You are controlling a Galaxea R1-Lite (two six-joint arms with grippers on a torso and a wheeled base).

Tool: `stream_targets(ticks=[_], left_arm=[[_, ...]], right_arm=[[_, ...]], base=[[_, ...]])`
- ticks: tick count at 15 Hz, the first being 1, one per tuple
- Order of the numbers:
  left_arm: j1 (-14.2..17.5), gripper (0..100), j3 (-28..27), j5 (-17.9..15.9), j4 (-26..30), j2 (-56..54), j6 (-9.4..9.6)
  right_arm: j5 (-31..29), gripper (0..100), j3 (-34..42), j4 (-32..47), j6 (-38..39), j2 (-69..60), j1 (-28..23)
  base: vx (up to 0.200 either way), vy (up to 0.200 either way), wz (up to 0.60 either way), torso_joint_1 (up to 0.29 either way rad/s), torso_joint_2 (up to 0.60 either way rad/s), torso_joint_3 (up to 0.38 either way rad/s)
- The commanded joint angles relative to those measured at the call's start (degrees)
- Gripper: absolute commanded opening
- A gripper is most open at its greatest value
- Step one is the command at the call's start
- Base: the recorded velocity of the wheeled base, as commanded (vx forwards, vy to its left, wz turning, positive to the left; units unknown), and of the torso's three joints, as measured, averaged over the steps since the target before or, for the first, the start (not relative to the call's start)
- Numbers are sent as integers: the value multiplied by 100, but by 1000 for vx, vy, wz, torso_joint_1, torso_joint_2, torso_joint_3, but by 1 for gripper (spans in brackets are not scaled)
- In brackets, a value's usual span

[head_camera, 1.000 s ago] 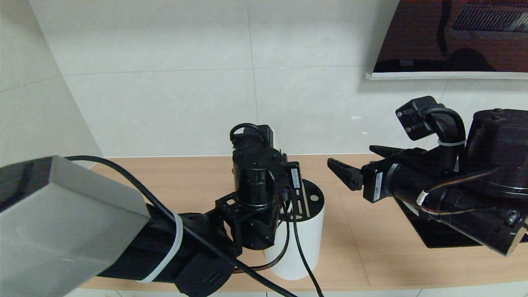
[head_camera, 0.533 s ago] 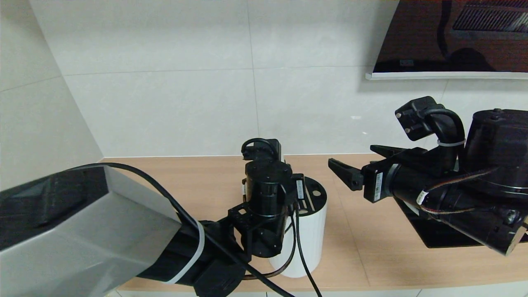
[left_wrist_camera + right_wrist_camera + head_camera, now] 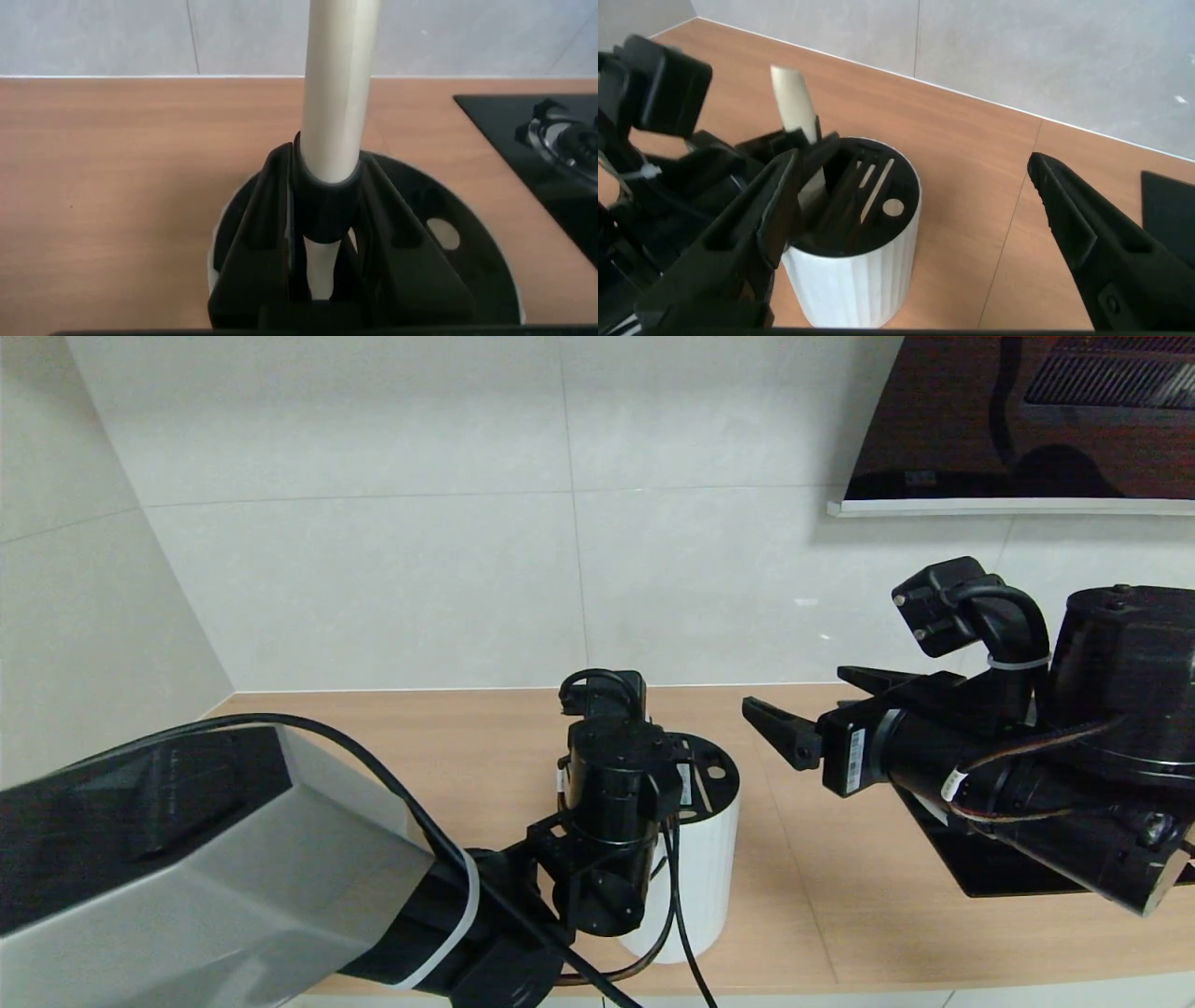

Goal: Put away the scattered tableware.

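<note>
The left gripper [image 3: 327,182] is clamped on a cream-coloured rounded utensil handle [image 3: 338,75], its black fingers pinching it from both sides low on the shaft. It holds the handle upright, straight above the white ribbed cylindrical holder [image 3: 709,859]. I judge this is so the hidden working end can go straight down into a slot of the holder's black slotted top [image 3: 864,191] rather than jam against its edge. A pale stretch of the utensil shows below the fingers and meets the black top. How deep it sits I cannot tell, nor what kind of utensil it is. So the task's thing lies within the left gripper's grasp, directly over the holder, with the handle rising past the fingers towards the wrist.

The holder stands near the front edge of the light wooden worktop [image 3: 420,747]. The right gripper [image 3: 794,691] hangs with its fingers wide apart and nothing between them, off to the holder's right and not touching it. It is probably parked there to leave the left arm room. A black glass hob [image 3: 971,877] lies under the right arm, apart from the holder
</note>
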Motion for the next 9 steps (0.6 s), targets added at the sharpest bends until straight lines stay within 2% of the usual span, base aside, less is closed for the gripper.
stream_targets(ticks=[1, 2, 3, 9], left_arm=[[-5, 0, 13, 0, -2, -2, -6], [-5, 0, 13, 0, -2, -2, -6], [-5, 100, 13, 0, -2, -11, -6], [-14, 100, 198, -8, -2, -424, 3]], right_arm=[[1, 100, 3, -3, 0, 11, 3], [1, 100, 3, -3, 0, 11, 3], [1, 100, 3, -3, 0, 11, 3], [1, 100, 3, -3, 0, -7, 3]], base=[[0, 0, 0, 0, 0, 0], [0, 0, 0, 0, 0, 0], [0, 0, 0, 0, 0, 0], [0, 0, 0, 0, 0, 0]])
